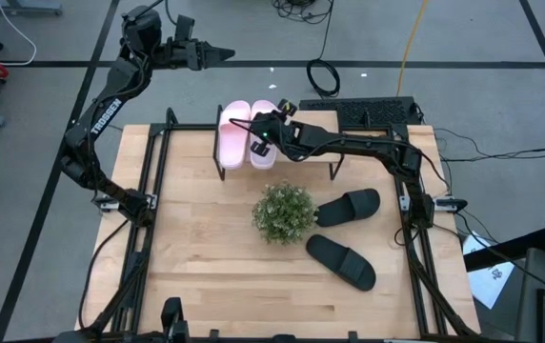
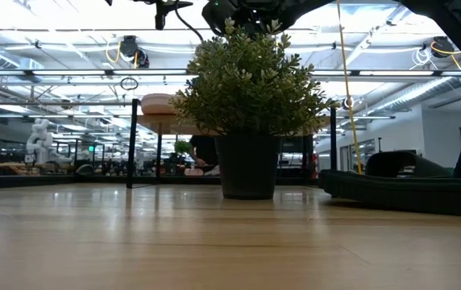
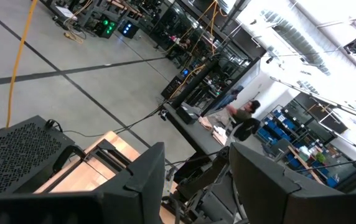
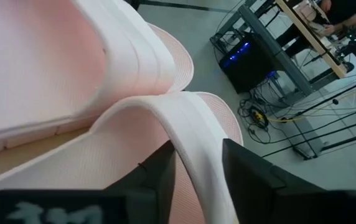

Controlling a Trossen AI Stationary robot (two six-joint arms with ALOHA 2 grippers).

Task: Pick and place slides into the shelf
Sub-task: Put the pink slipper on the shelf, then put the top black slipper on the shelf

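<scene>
Slides: I count four. The pink pair [image 1: 247,133] lies side by side on the shelf's left end; the black pair is down on the table.
Table [image 1: 196,276]: it carries the shelf along its far edge, the plant near the middle and the black slides toward the right edge.
Shelf [image 1: 322,122]: light board on thin black legs; its right part is bare.
Black slides: one [image 1: 351,206] just right of the plant, the other [image 1: 343,260] nearer the front edge.
Plant [image 1: 283,212]: bushy and green, upright in a dark pot.
Right gripper [image 1: 261,135]: I see it over the right-hand pink slide, fingers straddling the strap [image 4: 190,146]; whether it grips or has let go, I cannot tell.
Left gripper [image 1: 217,56]: raised beyond the table's far left corner, fingers apart, holding nothing.
</scene>
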